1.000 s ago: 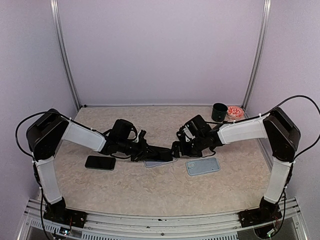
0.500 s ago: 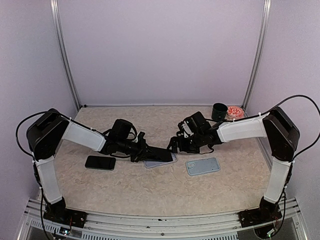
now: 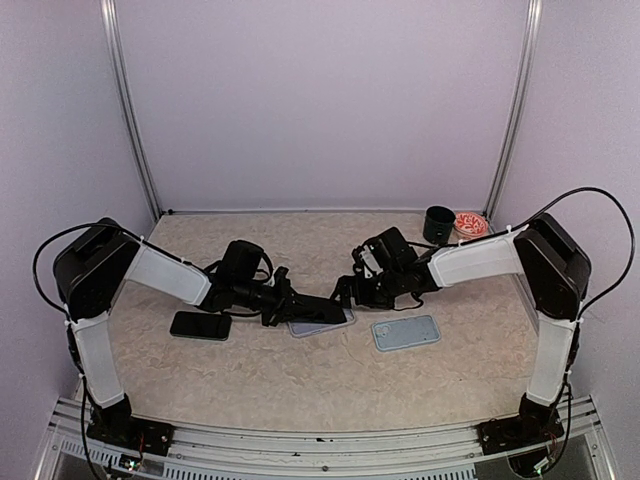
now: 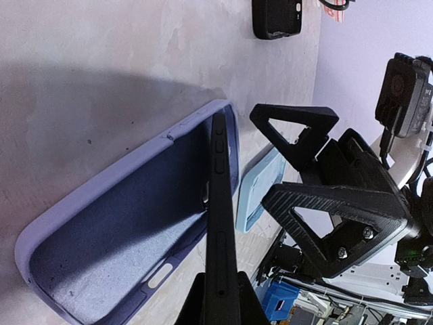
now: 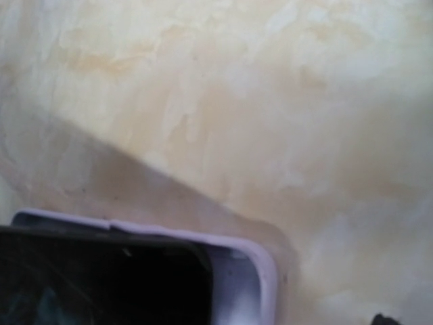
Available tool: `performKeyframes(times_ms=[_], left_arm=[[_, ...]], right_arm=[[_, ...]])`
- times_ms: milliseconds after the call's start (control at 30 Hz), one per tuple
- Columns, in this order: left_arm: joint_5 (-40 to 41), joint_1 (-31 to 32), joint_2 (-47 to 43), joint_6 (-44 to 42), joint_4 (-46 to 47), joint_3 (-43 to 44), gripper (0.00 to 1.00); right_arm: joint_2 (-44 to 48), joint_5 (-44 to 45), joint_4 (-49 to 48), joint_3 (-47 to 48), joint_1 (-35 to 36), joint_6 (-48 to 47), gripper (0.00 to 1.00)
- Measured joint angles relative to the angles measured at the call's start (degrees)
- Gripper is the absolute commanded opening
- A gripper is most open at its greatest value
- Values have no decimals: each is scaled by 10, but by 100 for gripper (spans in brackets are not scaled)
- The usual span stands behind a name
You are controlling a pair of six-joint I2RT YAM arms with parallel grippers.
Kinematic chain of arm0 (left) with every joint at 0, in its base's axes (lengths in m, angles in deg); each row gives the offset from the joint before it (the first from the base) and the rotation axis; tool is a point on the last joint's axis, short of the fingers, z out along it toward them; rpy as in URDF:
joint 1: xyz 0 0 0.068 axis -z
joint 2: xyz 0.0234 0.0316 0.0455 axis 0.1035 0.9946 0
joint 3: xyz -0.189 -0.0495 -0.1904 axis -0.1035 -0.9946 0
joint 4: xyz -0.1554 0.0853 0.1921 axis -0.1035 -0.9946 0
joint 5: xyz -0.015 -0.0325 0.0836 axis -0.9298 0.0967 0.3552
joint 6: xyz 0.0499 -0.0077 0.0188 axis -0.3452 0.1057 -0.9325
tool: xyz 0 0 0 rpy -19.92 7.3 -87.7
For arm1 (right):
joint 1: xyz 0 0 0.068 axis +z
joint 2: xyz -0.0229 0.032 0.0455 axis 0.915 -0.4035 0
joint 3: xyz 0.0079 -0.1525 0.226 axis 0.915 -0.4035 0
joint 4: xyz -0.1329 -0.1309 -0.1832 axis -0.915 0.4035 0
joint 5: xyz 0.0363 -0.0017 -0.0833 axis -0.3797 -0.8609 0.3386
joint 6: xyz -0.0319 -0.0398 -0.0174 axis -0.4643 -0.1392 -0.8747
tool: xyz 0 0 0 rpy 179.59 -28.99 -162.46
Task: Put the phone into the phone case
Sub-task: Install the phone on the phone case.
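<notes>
Pinched in left gripper (image 3: pixel 292 306), slim black phone (image 4: pixel 220 223) tilted over lilac silicone case (image 4: pixel 115 230); right gripper (image 3: pixel 347 290) wide beside case; could snag rim, skidding case.

Lavender phone case (image 4: pixel 115 230), just beside right gripper (image 4: pixel 262 157): soft matt rubbery look, inner face finely fuzzy. Black phone (image 4: pixel 220 223) edge: smooth, slight sheen. Gripper fingers (image 4: pixel 338 203): black plastic, ribbed layered grain. Beige table (image 4: pixel 101 54): mottled, matt.
</notes>
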Motion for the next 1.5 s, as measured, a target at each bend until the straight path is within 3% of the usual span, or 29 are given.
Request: performKeyframes(times_ms=[933, 1500], left_arm=[[-3, 1, 15, 45, 97, -43, 0], [9, 14, 40, 90, 185, -61, 0]], right_arm=[[-31, -111, -99, -19, -4, 19, 95], [-31, -114, -118, -28, -4, 26, 94]])
